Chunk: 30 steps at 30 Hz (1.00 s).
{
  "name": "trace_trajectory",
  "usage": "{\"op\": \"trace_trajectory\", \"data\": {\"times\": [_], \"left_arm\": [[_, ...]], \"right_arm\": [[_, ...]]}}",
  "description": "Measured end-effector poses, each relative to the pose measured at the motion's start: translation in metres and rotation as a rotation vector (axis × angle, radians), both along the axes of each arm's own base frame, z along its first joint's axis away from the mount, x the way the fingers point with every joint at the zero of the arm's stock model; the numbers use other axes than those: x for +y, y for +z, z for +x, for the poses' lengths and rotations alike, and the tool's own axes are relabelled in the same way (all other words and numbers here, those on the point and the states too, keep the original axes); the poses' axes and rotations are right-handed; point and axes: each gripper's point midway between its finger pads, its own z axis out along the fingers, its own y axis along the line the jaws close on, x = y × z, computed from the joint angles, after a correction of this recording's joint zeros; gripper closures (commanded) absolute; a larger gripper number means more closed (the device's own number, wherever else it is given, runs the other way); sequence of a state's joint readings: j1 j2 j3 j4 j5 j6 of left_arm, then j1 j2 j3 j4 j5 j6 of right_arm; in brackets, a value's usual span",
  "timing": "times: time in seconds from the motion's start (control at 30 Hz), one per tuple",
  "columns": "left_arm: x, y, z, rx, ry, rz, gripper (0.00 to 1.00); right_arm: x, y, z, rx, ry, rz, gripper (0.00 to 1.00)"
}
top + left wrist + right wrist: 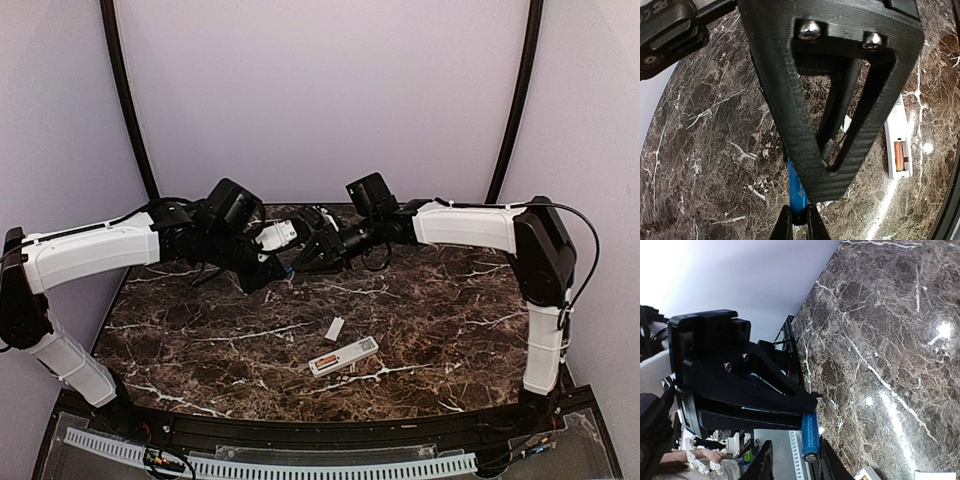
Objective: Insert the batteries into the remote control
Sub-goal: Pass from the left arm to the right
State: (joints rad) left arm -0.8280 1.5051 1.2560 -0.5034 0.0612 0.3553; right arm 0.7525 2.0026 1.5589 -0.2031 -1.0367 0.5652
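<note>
Blue battery (810, 436), pinched by left tool (799, 212), could drop at handover (right tool (792, 460) only half-closed around it).

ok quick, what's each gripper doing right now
Left gripper: shut on the blue battery.
Right gripper: jaws around the same battery's other end; cannot tell if gripping.

A lab test cell: marble-patterned table (420, 330) inside plain lilac walls (320, 90).
</note>
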Motion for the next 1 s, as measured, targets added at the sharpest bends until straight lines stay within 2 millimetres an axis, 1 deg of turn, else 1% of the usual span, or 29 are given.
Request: {"op": "trace_trajectory", "data": {"times": [0.13,0.2,0.4,0.57,0.63,0.9,1.0], "left_arm": [[-0.0003,0.0002,-0.0001,-0.002,-0.001,0.001,1.00],[-0.0001,0.0001,-0.0001,-0.002,-0.001,0.002,1.00],[-0.0005,0.0002,-0.0003,-0.003,-0.004,0.001,1.00],[-0.0010,0.0004,-0.0007,-0.004,-0.011,0.001,1.00],[-0.0013,0.0004,-0.0011,-0.004,-0.015,0.001,1.00],[-0.0019,0.0008,-0.0015,-0.007,-0.024,0.001,1.00],[-0.0018,0.0008,-0.0015,-0.009,-0.026,0.002,1.00]], "right_arm": [[0.0014,-0.0022,-0.0002,0.019,0.001,-0.002,0.86],[0.0019,-0.0044,-0.0001,0.023,0.001,-0.004,0.87],[0.0023,-0.0054,0.0002,0.024,0.003,-0.002,0.86],[0.0025,-0.0044,-0.0006,0.025,0.008,0.003,0.80],[0.0029,-0.0040,-0.0012,0.025,0.011,0.005,0.80],[0.0030,-0.0061,-0.0002,0.024,0.001,-0.006,1.00],[0.0030,-0.0069,0.0004,0.020,-0.003,-0.009,1.00]]}}
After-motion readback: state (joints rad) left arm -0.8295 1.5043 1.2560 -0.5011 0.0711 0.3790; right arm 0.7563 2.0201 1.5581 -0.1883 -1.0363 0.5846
